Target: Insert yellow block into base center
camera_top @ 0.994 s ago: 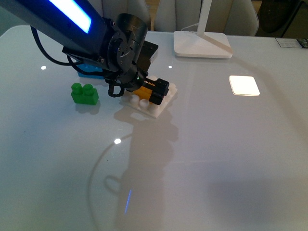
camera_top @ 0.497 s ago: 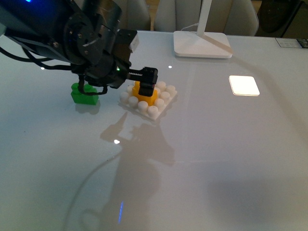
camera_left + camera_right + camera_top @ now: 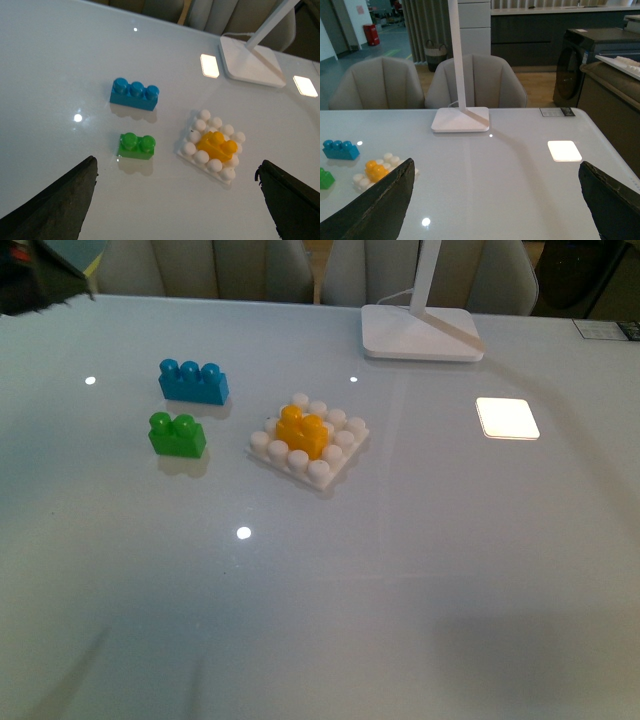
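Note:
The yellow block (image 3: 301, 431) sits seated in the middle of the white studded base (image 3: 343, 455), ringed by white studs. The left wrist view shows the same yellow block (image 3: 216, 144) on the base (image 3: 200, 156), well ahead of my left gripper (image 3: 177, 200), which is open and high above the table with nothing between its fingers. My right gripper (image 3: 497, 200) is open too and empty, hovering over bare tabletop, with the yellow block (image 3: 375, 170) and base (image 3: 359, 179) far off to one side. Only the edge of my left gripper shows in the front view.
A green two-stud brick (image 3: 177, 434) and a blue three-stud brick (image 3: 193, 381) lie left of the base. The white lamp foot (image 3: 420, 332) stands at the back. A bright square light patch (image 3: 507, 417) lies on the table's right. Chairs stand beyond the far edge.
My left gripper let go of the yellow block, leaving it seated on the base, and pulled back up and left to the corner of the front view.

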Action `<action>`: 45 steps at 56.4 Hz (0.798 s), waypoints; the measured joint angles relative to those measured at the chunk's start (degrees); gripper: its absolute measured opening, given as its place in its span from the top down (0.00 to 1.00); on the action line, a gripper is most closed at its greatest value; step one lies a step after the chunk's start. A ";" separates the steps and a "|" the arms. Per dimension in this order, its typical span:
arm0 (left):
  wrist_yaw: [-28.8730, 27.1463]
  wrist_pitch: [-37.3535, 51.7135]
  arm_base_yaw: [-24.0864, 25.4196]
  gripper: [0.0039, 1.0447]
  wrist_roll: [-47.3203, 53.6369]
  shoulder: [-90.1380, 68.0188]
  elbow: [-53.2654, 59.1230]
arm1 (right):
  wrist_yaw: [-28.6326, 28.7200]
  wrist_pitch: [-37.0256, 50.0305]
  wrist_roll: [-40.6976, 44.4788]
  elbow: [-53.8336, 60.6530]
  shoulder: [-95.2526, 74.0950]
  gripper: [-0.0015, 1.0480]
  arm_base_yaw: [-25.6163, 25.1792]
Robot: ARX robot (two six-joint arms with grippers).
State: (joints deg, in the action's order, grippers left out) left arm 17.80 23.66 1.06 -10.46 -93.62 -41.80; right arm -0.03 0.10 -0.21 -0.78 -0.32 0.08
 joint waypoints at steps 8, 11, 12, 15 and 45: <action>-13.81 24.44 -0.85 0.23 5.33 -1.53 8.11 | 0.04 0.00 0.00 0.00 0.02 0.08 0.00; -16.31 32.68 -0.87 0.30 6.60 -1.79 12.20 | -0.02 0.00 0.00 0.00 0.02 0.08 0.00; -17.16 35.95 -0.90 0.33 7.10 -1.66 13.86 | -0.04 0.00 0.00 0.00 0.02 0.08 0.00; -17.68 41.55 -0.90 0.42 8.09 0.02 16.96 | -0.02 -0.02 0.00 0.00 0.00 0.08 0.00; -17.79 37.79 -0.92 0.98 9.81 23.30 33.68 | 0.00 -0.02 0.00 0.00 0.04 0.08 0.00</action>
State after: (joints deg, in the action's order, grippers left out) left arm 0.01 61.45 0.14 -0.64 -70.32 -8.12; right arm -0.03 0.08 -0.21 -0.78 -0.27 0.08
